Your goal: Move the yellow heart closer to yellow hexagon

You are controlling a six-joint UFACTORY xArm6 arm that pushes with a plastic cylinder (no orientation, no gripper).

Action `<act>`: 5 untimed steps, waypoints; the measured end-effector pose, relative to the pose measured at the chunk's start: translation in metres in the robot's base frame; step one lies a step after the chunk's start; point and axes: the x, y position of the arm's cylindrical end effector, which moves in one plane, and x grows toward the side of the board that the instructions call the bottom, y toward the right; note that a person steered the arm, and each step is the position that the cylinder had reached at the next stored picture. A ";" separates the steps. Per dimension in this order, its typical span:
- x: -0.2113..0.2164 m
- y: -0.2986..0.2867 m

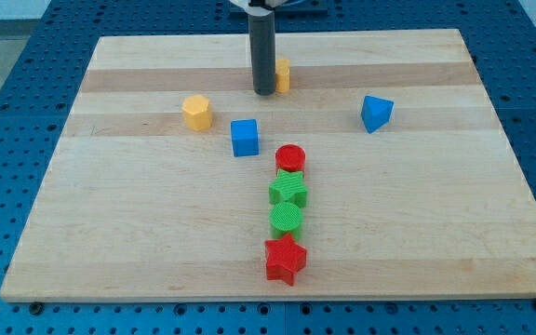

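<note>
Tip set against the yellow heart near the table's far edge.

My tip (264, 92) is seen touching the yellow heart (283, 73), half hidden behind the rod; no jaws are fitted. The yellow hexagon (196, 112) lies toward the left edge, the blue cube (244, 137) near it. Mid-table, a red cylinder (290, 157), green star (288, 191), green cylinder (287, 218) and red star (285, 259) are lined up; a blue block (376, 113) sits toward the right edge.

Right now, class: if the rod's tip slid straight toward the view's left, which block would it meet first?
Probably the yellow hexagon, though it lies slightly lower in view than my tip, so it might slip past. The yellow heart sits right of my tip.
</note>
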 end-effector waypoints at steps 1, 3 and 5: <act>0.000 0.000; 0.054 0.033; 0.042 0.064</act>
